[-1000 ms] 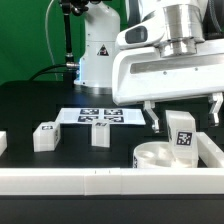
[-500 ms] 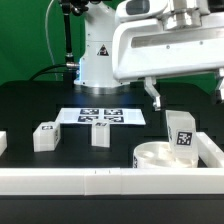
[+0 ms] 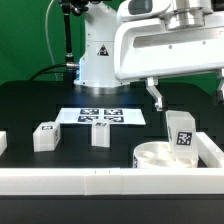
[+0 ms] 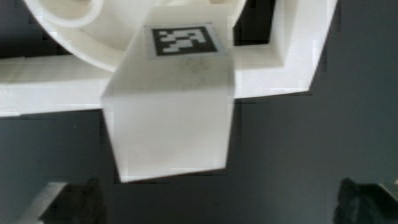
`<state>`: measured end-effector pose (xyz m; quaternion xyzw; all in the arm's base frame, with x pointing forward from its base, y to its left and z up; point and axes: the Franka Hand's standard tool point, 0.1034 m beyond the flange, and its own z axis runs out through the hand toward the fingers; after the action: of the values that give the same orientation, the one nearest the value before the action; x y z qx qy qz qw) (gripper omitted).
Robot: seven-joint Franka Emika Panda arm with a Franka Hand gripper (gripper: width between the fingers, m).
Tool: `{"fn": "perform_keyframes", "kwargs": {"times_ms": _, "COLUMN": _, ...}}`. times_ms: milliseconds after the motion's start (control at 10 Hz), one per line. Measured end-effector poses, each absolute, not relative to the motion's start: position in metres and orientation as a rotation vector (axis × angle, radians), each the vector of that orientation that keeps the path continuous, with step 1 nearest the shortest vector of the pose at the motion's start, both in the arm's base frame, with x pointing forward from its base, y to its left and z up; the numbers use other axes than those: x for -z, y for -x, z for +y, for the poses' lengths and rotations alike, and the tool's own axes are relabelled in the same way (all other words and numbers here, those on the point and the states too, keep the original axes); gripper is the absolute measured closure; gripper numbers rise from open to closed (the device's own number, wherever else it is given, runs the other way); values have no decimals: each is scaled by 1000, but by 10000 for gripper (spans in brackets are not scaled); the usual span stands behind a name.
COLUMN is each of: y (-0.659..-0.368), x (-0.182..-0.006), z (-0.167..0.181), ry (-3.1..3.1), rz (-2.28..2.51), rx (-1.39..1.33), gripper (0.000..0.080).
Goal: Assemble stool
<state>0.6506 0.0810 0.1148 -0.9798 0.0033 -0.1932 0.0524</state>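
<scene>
The round white seat disc [image 3: 157,156] lies in the corner of the white border rail at the exterior view's right. One tagged white leg [image 3: 181,133] stands upright in the seat. My gripper [image 3: 187,92] hangs above that leg, open and empty, with its fingers spread wide apart and clear of the leg. In the wrist view the leg [image 4: 175,110] runs out from the seat [image 4: 98,30], and my gripper [image 4: 217,206] shows only as dark fingertips [image 4: 71,205] on either side. Two loose legs [image 3: 45,136] [image 3: 100,133] lie on the black table to the left.
The marker board [image 3: 100,116] lies flat behind the loose legs. The white border rail [image 3: 90,181] runs along the front and up the right side. Another white part [image 3: 2,143] shows at the left edge. The robot base [image 3: 98,50] stands at the back.
My gripper has risen straight up from around the upright leg, staying open. The leg stays standing in the seat. Little has moved in the last half second.
</scene>
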Motion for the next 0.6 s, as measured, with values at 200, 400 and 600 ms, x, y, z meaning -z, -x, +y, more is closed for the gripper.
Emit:
{"fn": "perform_keyframes", "kwargs": {"times_ms": 200, "y": -644, "x": -107, "z": 72, "ry": 3013, "rz": -35, "rx": 386, "gripper": 150}}
{"fn": "perform_keyframes", "kwargs": {"times_ms": 400, "y": -648, "x": -107, "z": 67, "ry": 3020, "rz": -78, "rx": 205, "gripper": 150}}
{"fn": "perform_keyframes", "kwargs": {"times_ms": 600, "y": -641, "x": -108, "z": 73, "ry": 3007, "rz": -95, "rx": -29, "gripper": 150}}
